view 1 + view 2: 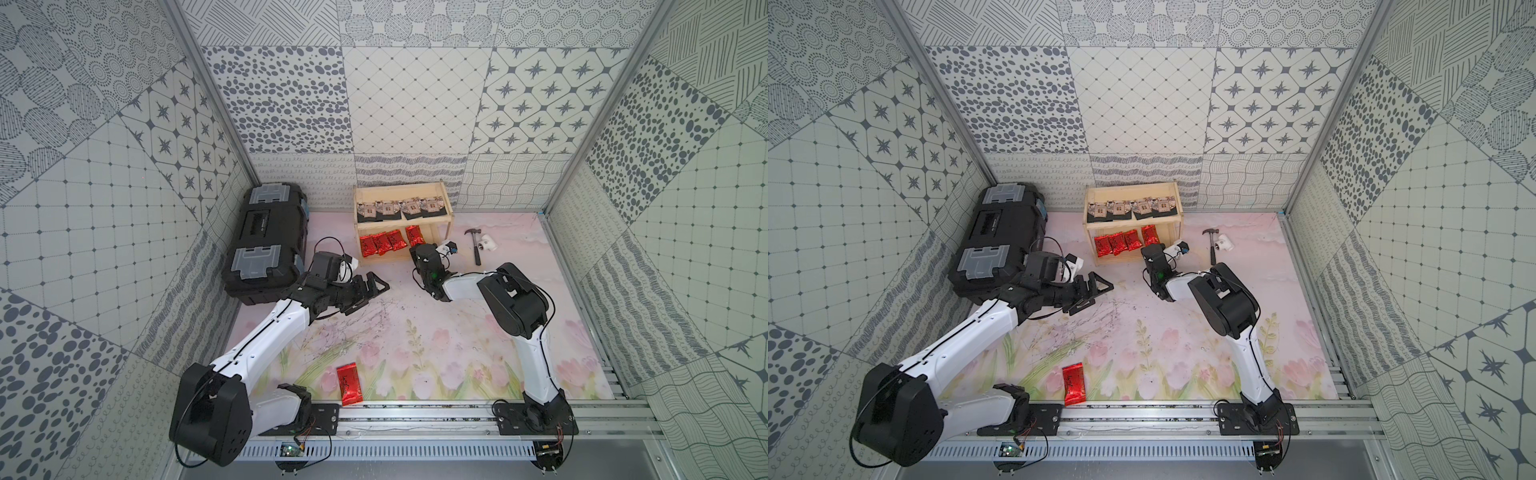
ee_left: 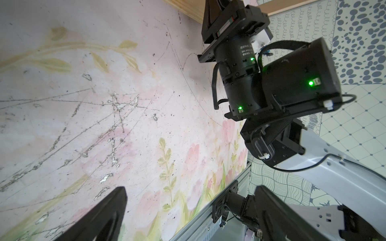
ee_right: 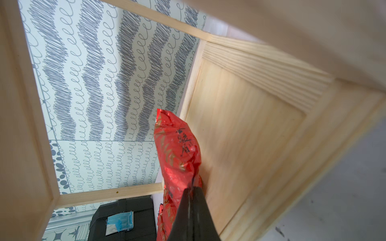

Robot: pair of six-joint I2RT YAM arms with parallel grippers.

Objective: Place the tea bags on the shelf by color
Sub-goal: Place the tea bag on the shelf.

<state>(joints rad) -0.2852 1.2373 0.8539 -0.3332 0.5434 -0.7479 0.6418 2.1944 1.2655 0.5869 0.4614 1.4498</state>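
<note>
Red shiny foil pouch (image 3: 177, 146) pinched in right pincer (image 3: 191, 188), mid-frame, inside lower tier of pale-wood two-tier shelf (image 3: 250, 135). Risk: released on edge, it may topple neighbour red pouches (image 1: 384, 245). Left pincer (image 1: 371, 297) spread, idle.

even, soft daylight (no hard shadows); wide-angle bending at edges, wrist views blurred up close.

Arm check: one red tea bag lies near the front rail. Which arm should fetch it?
Likely left: the left gripper is open, empty and nearer the loose tea bag; the right gripper is shut on a red pouch in the shelf.
</note>
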